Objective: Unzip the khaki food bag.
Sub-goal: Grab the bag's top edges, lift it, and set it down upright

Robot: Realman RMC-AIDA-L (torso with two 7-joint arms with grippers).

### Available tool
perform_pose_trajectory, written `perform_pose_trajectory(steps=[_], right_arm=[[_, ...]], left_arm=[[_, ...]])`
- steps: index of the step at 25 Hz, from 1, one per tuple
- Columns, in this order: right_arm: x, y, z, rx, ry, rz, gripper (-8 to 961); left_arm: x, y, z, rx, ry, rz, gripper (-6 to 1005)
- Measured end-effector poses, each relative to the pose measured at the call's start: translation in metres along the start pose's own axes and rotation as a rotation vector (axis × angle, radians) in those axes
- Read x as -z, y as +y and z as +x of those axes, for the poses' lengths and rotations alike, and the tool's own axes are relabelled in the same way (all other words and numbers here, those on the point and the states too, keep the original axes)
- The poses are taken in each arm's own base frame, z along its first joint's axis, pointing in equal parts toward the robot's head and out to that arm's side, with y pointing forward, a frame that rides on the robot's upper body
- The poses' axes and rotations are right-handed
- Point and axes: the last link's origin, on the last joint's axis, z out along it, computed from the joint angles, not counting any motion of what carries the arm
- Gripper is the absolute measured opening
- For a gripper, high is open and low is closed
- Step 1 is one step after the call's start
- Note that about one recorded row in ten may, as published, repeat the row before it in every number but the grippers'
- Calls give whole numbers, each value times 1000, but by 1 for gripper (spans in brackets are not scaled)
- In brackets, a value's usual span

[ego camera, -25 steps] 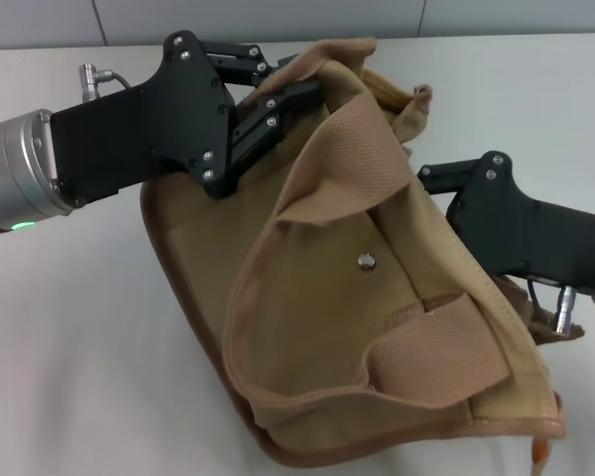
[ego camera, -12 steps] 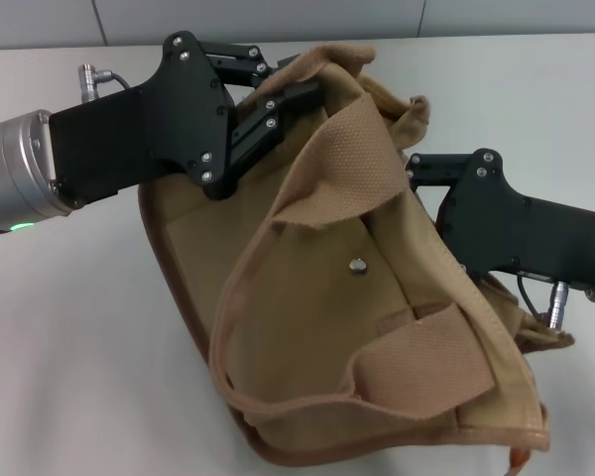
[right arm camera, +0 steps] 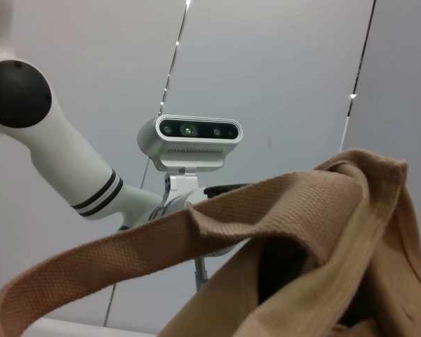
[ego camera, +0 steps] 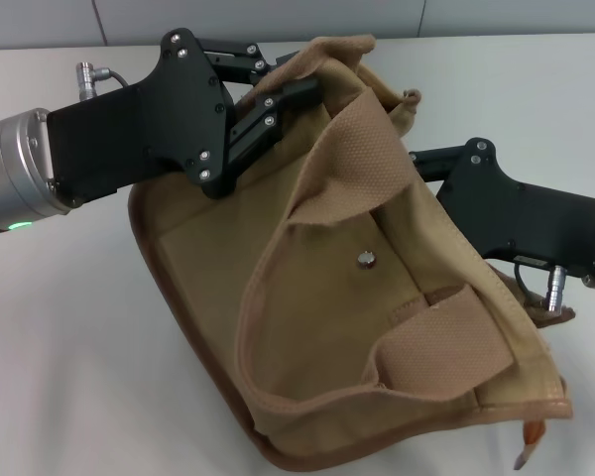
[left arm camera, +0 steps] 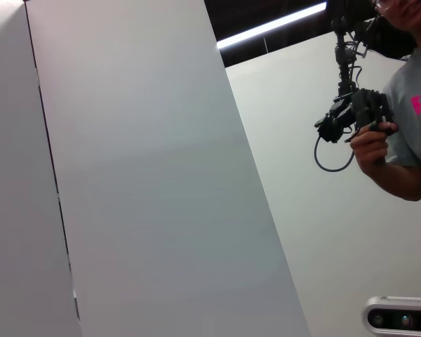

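The khaki food bag (ego camera: 327, 327) lies tilted on the white table (ego camera: 59, 357), its front pocket with the metal snap (ego camera: 365, 260) facing up. Its wide handles (ego camera: 446, 342) flop over the front. My left gripper (ego camera: 290, 91) is at the bag's upper left corner, shut on the top fabric edge and holding it up. My right gripper (ego camera: 423, 159) is against the bag's right side, its fingertips hidden behind the fabric. The zipper itself does not show. The right wrist view shows a handle and the bag's fabric (right arm camera: 323, 232) close up.
A small orange tab (ego camera: 528, 436) hangs at the bag's lower right corner. The table's far edge meets a grey wall (ego camera: 278, 15). The left wrist view shows wall panels and a person (left arm camera: 400, 133) holding a device.
My right gripper has barely moved against the bag's right side. The bag's body and lower handle have shifted and resettled. My left gripper has held its place.
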Motion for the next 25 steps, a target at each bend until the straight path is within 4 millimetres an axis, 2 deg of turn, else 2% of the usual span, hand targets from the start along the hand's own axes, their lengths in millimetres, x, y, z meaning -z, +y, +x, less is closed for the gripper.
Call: perform_pose_trajectory(steps=[3,13,25], right_arm=[[-2,-1,-1,3,-2,-8,325],[-1,-3,1,3,16,3,21],[25,-1,-5,-16,-52,72,-2]], left_arm=[[0,0,0,0,1,0,89],[0,1,0,0,6,-3,89],[0,1,1,-3,7,-2,88]])
